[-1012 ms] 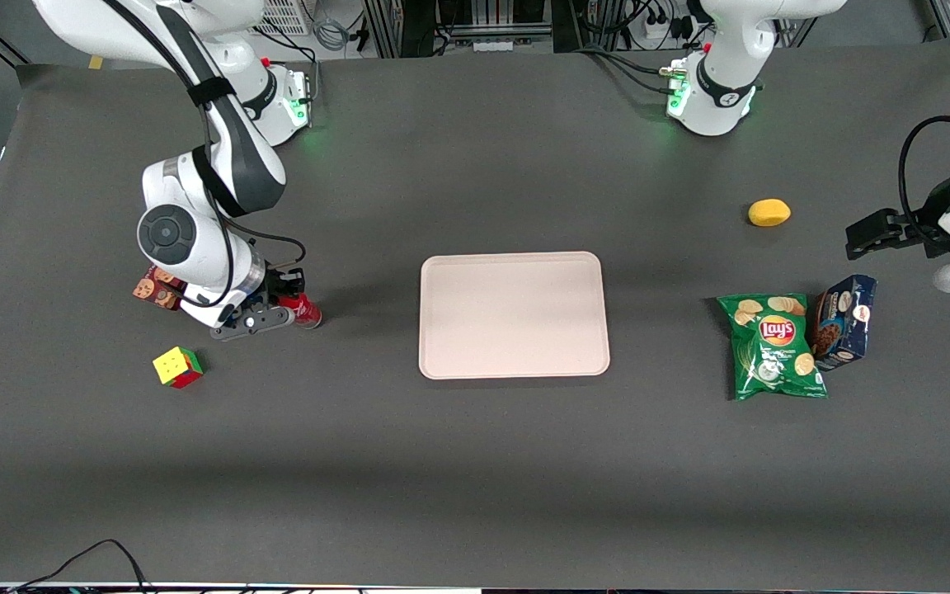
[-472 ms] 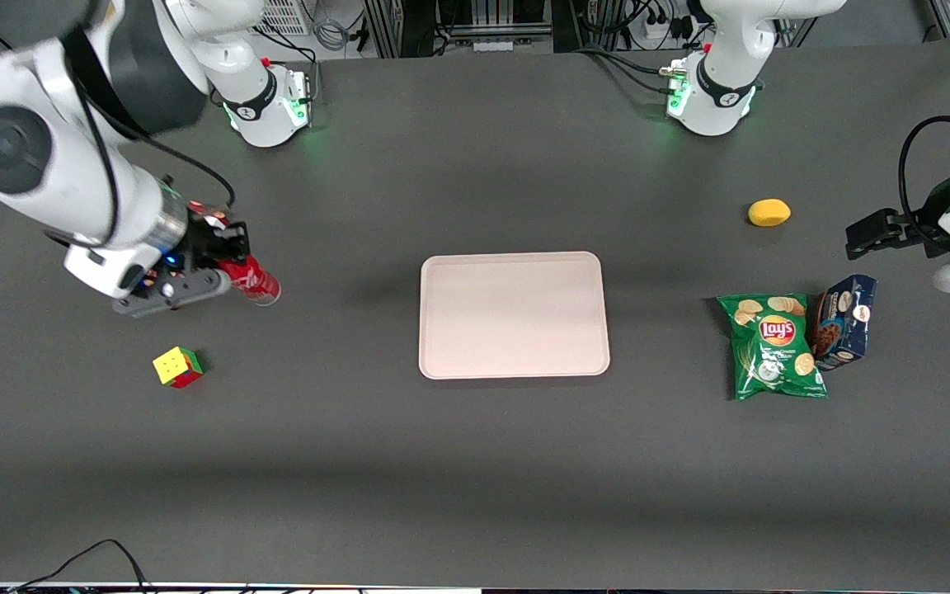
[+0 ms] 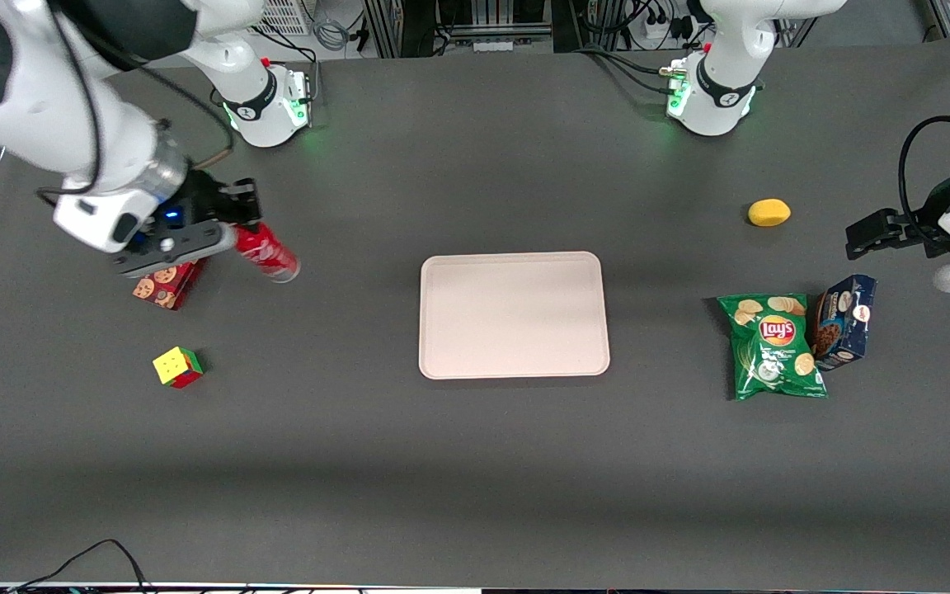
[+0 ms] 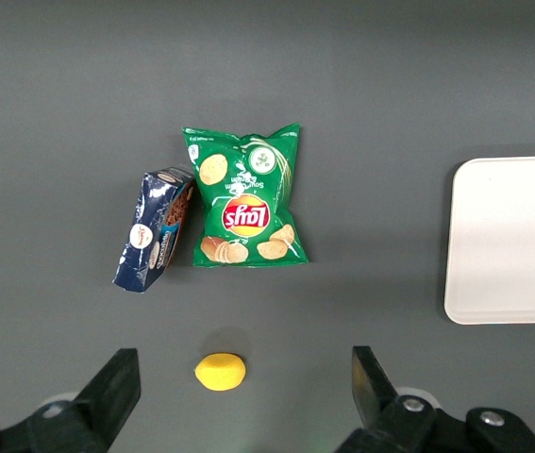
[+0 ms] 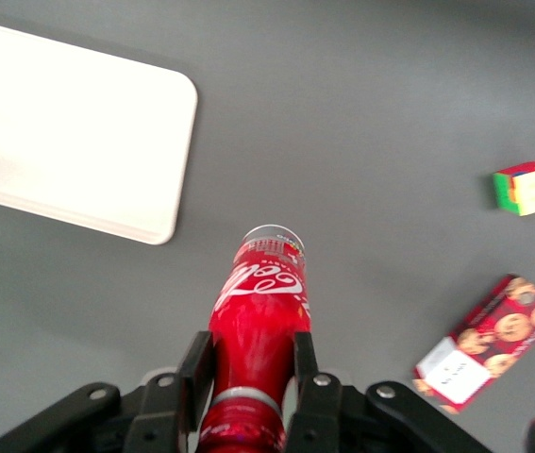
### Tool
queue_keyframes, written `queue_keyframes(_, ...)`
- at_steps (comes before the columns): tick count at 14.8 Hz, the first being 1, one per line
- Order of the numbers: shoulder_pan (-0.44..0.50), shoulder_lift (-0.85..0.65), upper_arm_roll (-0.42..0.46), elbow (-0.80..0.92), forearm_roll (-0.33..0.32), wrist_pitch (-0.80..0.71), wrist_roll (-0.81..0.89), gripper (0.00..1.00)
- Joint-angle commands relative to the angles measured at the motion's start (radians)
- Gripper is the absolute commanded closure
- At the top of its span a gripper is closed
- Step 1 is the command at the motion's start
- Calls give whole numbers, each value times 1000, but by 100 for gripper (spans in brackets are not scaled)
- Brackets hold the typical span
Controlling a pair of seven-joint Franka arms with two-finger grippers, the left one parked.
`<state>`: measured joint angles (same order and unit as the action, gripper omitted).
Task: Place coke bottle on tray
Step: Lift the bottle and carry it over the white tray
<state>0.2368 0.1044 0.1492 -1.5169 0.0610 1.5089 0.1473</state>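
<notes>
Above the surface (image 3: 475, 478), well apart from the tray (image 3: 514, 314) toward the working arm's end, the gripper (image 3: 232, 235) has its fingers (image 5: 196, 363) clamped on the bottle (image 3: 267, 252). Since a second ago it has lifted the bottle off the surface; carry to tray remains.

I see a matt dark grey tabletop (image 3: 475, 462), a smooth matt plastic tray (image 3: 514, 315), a glossy plastic coke bottle (image 5: 259, 316) in my matt black hand (image 5: 253, 373), and a shiny chip bag (image 3: 774, 346).
</notes>
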Motion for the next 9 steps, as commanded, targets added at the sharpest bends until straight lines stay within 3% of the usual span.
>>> queue_keyframes(1, 163, 49, -3, 67, 19, 26, 284, 100)
queue_keyframes(4, 202, 131, 79, 67, 7, 143, 518, 100)
queue_keyframes(9, 205, 306, 132, 61, -33, 330, 557, 100)
